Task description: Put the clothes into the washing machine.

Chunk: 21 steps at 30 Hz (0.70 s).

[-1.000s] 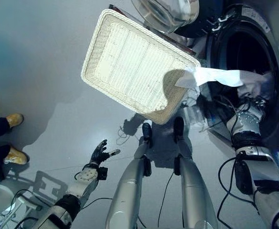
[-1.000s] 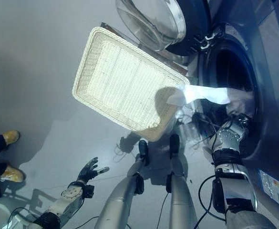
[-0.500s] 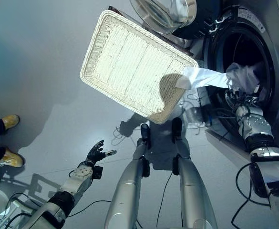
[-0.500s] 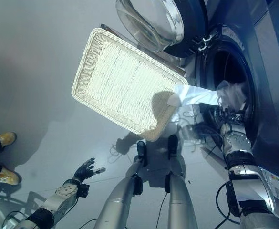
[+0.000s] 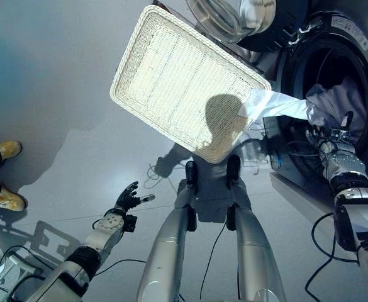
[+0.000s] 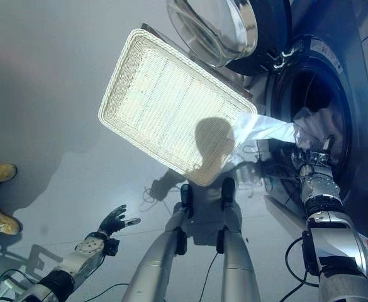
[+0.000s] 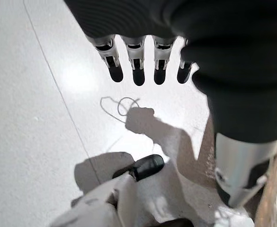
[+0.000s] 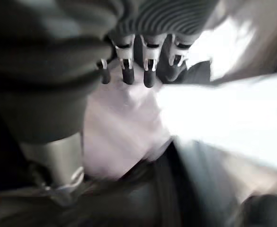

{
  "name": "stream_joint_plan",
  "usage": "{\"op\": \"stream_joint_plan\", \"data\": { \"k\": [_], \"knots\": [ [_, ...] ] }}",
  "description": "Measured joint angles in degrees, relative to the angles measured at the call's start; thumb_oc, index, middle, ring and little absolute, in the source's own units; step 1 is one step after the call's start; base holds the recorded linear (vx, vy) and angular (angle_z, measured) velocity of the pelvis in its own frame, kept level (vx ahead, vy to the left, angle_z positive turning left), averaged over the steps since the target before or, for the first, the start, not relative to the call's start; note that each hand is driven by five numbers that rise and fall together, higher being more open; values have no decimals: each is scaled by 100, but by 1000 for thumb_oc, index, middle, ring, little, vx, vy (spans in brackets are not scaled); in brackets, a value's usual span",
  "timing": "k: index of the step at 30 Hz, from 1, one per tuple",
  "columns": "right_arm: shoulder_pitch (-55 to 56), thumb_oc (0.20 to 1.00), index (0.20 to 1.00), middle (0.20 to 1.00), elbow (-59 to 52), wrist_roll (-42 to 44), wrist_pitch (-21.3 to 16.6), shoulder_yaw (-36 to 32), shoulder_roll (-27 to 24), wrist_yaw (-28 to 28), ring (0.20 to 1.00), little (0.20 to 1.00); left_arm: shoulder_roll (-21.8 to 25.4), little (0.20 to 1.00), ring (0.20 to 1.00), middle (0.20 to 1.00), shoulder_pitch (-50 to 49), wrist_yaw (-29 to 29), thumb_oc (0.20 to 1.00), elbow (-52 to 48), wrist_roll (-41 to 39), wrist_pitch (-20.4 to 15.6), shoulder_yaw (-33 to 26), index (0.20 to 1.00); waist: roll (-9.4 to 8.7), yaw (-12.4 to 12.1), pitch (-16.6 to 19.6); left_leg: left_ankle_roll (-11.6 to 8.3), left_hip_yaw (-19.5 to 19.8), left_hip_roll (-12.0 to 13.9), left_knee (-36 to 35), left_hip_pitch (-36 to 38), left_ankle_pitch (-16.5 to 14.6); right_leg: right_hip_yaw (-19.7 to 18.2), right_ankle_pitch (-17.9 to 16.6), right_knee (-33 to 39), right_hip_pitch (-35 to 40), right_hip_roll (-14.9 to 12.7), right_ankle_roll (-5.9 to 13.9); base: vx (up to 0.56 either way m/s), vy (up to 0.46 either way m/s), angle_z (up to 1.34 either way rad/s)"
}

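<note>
Garment: I see the pale cloth (image 5: 334, 107) bunched in the mouth of the washing machine (image 5: 360, 56), with a long white tail (image 6: 262, 130) stretched back out to the corner of the wicker basket (image 5: 171, 69). So it is partly in, not fully in.

Right hand: my right hand (image 5: 334, 139) is at the drum opening, against the bunched cloth. In the right wrist view its fingers (image 8: 129, 71) look fairly straight above the fabric; I cannot tell whether the thumb has any of it pinched.

Left hand: my left hand (image 5: 126, 202) hangs low over the grey floor (image 5: 51, 94), fingers spread loosely, holding nothing.

Main risk: I judge the trailing tail is the trouble. If it catches on the basket's rim or weave, pushing further in may drag the basket or pull the bunch back out.

Second risk: if I withdraw the hand now, the weight of the hanging part may slide the cloth over the lip onto the floor.

Third risk: cloth left across the door seal would foul the door (image 5: 234, 16) when it closes.

In the way: the basket sits just beside the opening, and the open glass door hangs above it, so room to swing the arm is tight.

Around: a person's yellow shoes (image 5: 6, 198) stand at the far left, well apart from the work.
</note>
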<state>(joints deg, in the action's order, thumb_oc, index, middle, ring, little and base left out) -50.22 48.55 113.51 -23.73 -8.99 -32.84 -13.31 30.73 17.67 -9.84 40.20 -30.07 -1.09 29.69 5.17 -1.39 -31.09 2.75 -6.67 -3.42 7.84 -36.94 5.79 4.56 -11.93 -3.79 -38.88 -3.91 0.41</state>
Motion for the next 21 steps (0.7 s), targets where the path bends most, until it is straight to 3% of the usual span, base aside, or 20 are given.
{"op": "stream_joint_plan", "data": {
  "k": [1, 2, 3, 4, 7, 10, 13, 14, 15, 16, 21],
  "knots": [
    [1, 1000, 1000, 1000, -166, 0, -451, -15, 42, 47, 1000, 1000, 0, 1000, 1000, 1000, -3, -1, 1000, -6, 0, 4, 5, 1000, 0, -28, 0, 0, -4, -1, 0, 0, 0, -15, -3, 0, -1, 1, 1, -24, 52, -3],
    [-8, 1000, 1000, 1000, -364, 0, -1264, -28, 106, 42, 1000, 1000, 5, 1000, 1000, 1000, 12, -11, 1000, -76, -2, 44, 8, 1000, 1, -121, 0, 1, -19, -12, -1, 1, 0, -36, -4, 0, -12, 1, 3, -24, 44, -2],
    [-8, 1000, 1000, 1000, -364, 0, -1264, -28, 106, 42, 1000, 1000, 5, 1000, 1000, 1000, 12, -11, 1000, -76, -2, 44, 8, 1000, 1, -121, 0, 1, -19, -12, -1, 1, 0, -36, -4, 0, -12, 1, 3, -23, 111, -5],
    [-92, 1000, 1000, 1000, -361, 0, -2043, -22, 169, 25, 1000, 1000, 49, 1000, 1000, 1000, 15, -11, 1000, -177, -4, 83, 10, 1000, 2, -201, -2, 29, -71, -23, -2, -2, 21, -69, -31, -6, -33, -4, -21, -21, 83, -5],
    [-255, 1000, 1000, 1000, -325, -12, -2414, 65, 177, -106, 1000, 1000, 93, 1000, 1000, 1000, 26, -1, 1000, -186, -21, 163, 0, 1000, 3, -186, -2, 62, -111, -35, -3, 2, 14, -99, -41, -7, -49, -36, 5, -25, 82, -7],
    [-210, 1000, 1000, 1000, -316, -529, -2122, 90, 193, -551, 1000, 1000, 86, 1000, 1000, 1000, 38, 51, 1000, -93, -51, 178, -1, 1000, 4, -107, -2, 85, -131, -58, -8, 25, 14, -120, -46, -8, -35, -63, 28, -15, 37, -3],
    [36, 1000, 1000, 1000, -254, -1393, -1543, 100, 237, -548, 1000, 1000, 62, 1000, 1000, 1000, 42, 118, 1000, -28, -51, 119, 1, 1000, 4, -82, -2, 89, -139, -48, -17, 58, 18, -129, -48, -22, -16, -55, 28, -12, 3, -1],
    [36, 1000, 1000, 1000, -254, -1393, -1543, 100, 237, -548, 1000, 1000, 62, 1000, 1000, 1000, 42, 118, 1000, -28, -51, 119, 1, 1000, 4, -82, -2, 89, -139, -48, -17, 58, 18, -129, -48, -22, -16, -55, 28, 0, 0, 0],
    [129, 1000, 1000, 1000, -117, -1876, -1188, 251, 264, -324, 1000, 1000, 0, 1000, 1000, 1000, 45, 140, 1000, 21, -50, 63, 5, 1000, 5, -76, -1, 87, -145, -42, -40, 129, 21, -136, -50, -25, 37, -39, 25, 0, 0, 0],
    [129, 1000, 1000, 1000, -117, -1876, -1188, 251, 264, -324, 1000, 1000, 0, 1000, 1000, 1000, 45, 140, 1000, 21, -50, 63, 5, 1000, 5, -76, -1, 87, -145, -42, -40, 129, 21, -136, -50, -25, 37, -39, 25, 0, 0, 0],
    [584, 1000, 1000, 1000, 531, -3212, -321, 662, 520, 960, 1000, 1000, -436, 1000, 1000, 1000, 36, 145, 1000, 385, 6, -80, -76, 1000, 7, 65, 3, 45, -120, -32, -140, 173, 61, -85, 19, -26, 60, -48, 50, -24, 7, 5]
  ]
}}
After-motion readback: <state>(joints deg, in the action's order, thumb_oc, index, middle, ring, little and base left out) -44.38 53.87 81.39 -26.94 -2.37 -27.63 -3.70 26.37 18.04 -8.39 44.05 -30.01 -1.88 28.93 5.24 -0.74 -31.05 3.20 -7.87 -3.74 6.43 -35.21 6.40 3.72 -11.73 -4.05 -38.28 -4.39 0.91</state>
